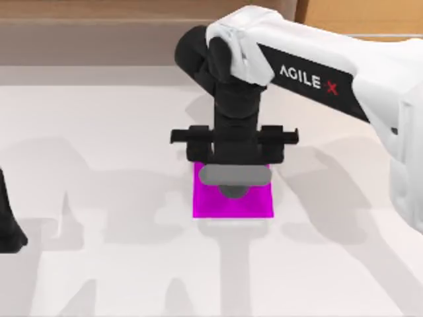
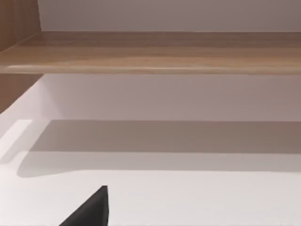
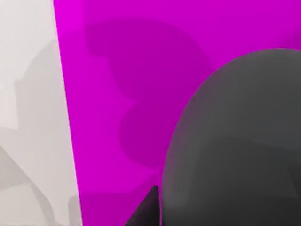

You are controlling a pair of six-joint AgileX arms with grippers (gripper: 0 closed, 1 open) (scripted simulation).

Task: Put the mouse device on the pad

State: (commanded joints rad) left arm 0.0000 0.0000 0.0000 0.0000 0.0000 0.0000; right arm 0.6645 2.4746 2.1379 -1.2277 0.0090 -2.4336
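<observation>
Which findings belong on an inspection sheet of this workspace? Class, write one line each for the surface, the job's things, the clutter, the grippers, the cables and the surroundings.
Surface: white table, marked by soft shadows.
Job's things: the pad, a flat magenta square, lies near the table's middle; the mouse device is over the pad's far part, under the right arm. The right wrist view shows its dark body above the magenta.
Clutter: nothing seen.
Grippers: the right gripper is directly over the mouse device; whether it grips cannot be told. The left gripper is parked at the table's left edge.
Cables: nothing seen.
Surroundings: a wooden ledge runs behind the table.
</observation>
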